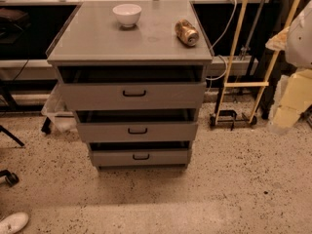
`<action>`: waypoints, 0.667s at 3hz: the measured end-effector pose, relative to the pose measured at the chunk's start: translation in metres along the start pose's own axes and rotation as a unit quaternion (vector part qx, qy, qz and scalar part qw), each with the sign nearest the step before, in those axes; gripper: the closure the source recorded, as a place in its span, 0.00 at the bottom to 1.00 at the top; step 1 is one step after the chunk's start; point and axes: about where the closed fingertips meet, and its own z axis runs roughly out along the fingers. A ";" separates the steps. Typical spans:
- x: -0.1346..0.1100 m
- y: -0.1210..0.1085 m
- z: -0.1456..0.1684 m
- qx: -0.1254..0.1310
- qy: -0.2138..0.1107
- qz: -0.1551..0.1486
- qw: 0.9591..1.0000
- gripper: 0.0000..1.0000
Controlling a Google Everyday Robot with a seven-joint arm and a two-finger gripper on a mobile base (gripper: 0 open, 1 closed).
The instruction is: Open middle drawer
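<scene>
A grey cabinet (130, 38) stands in the middle of the view with three drawers stacked in it. The middle drawer (112, 132) has a low grey front and a small black bracket handle (137, 130) at its centre. Its front sits in line with the other two fronts, with a dark gap above it. The taller top drawer (97, 96) and the narrow bottom drawer (117, 157) have the same handle. My gripper (291, 99) shows only as a pale yellow-white shape at the right edge, well to the right of the cabinet and touching nothing.
A white bowl (127, 13) and a can lying on its side (187, 32) rest on the cabinet top. A yellow-framed cart (242, 84) stands to the right. A clear plastic bin (54, 112) sits left of the cabinet. A white shoe (12, 222) lies at bottom left on speckled floor.
</scene>
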 end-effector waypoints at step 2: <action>-0.004 0.000 0.024 0.010 -0.012 0.001 1.000 0.00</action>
